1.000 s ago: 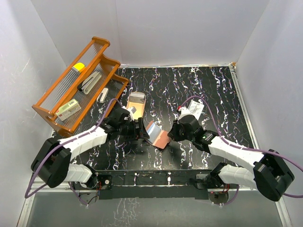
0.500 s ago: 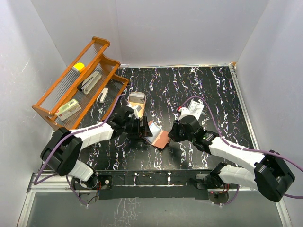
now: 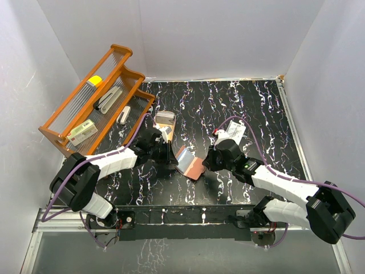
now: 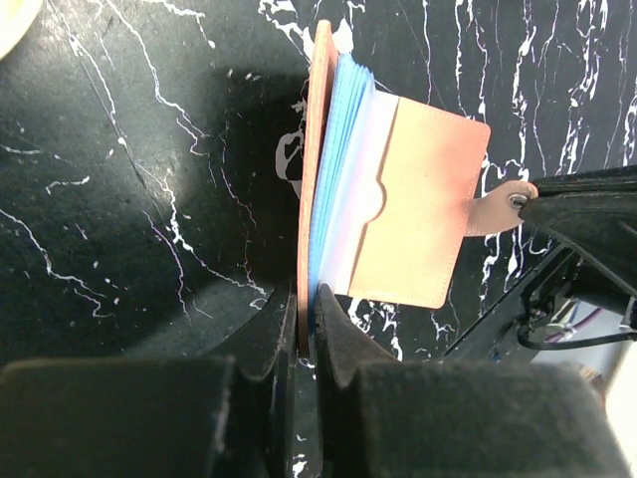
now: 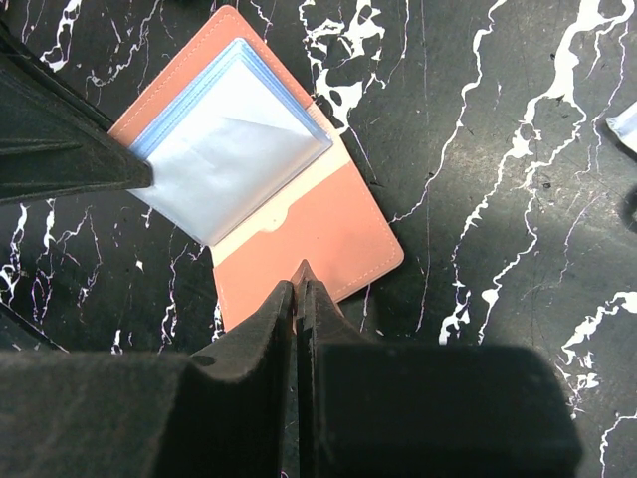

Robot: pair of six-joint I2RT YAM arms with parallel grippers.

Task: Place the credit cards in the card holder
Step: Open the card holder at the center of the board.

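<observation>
The card holder [image 3: 193, 164] lies open mid-table, reddish-brown with pale clear pockets [image 5: 231, 141]. One cover [image 4: 317, 169] stands on edge, and my left gripper [image 4: 306, 317] is shut on its lower end. The other half [image 4: 423, 204] lies flat. My right gripper [image 5: 299, 277] is shut on the holder's little strap tab [image 4: 498, 206] at the near edge of that flat half. A white credit card [image 3: 231, 134] with dark print lies just behind the right wrist. In the right wrist view, the left fingers [image 5: 60, 139] reach in from the left.
A tan oval tray [image 3: 165, 119] sits just behind the left gripper. The large orange wire rack [image 3: 94, 103] holding a cream box and other items stands at the back left. White walls close in the table on three sides.
My left gripper moved in on the holder's upright cover and shut on it; it was open before. The right gripper has kept its hold on the strap tab.
</observation>
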